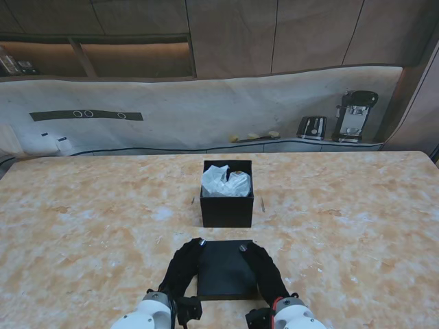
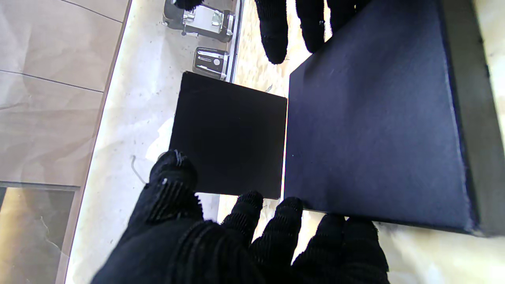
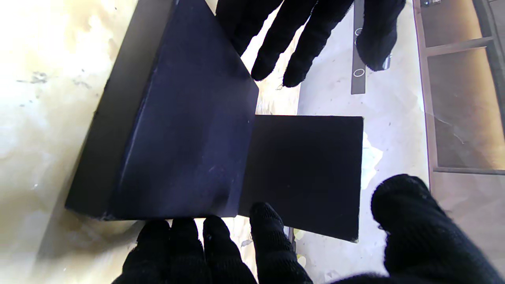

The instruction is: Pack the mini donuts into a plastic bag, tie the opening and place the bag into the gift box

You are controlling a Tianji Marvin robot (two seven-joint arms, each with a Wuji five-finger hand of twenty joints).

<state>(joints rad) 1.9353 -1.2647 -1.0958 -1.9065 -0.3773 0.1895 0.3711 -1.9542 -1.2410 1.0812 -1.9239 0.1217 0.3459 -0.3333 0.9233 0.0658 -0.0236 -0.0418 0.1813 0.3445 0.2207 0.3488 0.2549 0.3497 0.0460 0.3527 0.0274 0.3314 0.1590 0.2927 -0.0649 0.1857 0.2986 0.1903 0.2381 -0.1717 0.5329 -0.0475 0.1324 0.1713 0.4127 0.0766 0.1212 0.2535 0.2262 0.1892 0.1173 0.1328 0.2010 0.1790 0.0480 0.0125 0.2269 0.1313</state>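
Two black-gloved hands flank a flat black square box lid at the near table edge in the stand view. My left hand lies along the lid's left side and my right hand along its right side; both touch its edges. Farther from me, with a strip of bare table between, stands the open black square gift box, and the tied white plastic bag sits inside it. No donuts can be made out through the bag. The tan marble-patterned table is bare to both sides of the box, leaving wide room. Both forearms are cut off by the bottom edge.

Left wrist view: the left hand has its fingers spread, fingertips at the lid edge, thumb held apart. The right hand's fingers show on the far side of the lid. I cannot tell whether the lid is gripped or merely touched. The gift box shows only one dark wall.

Right wrist view: the right hand meets the lid edge with four fingers, thumb apart. The left hand's fingers are opposite. Only a sliver of the bag shows past the box.
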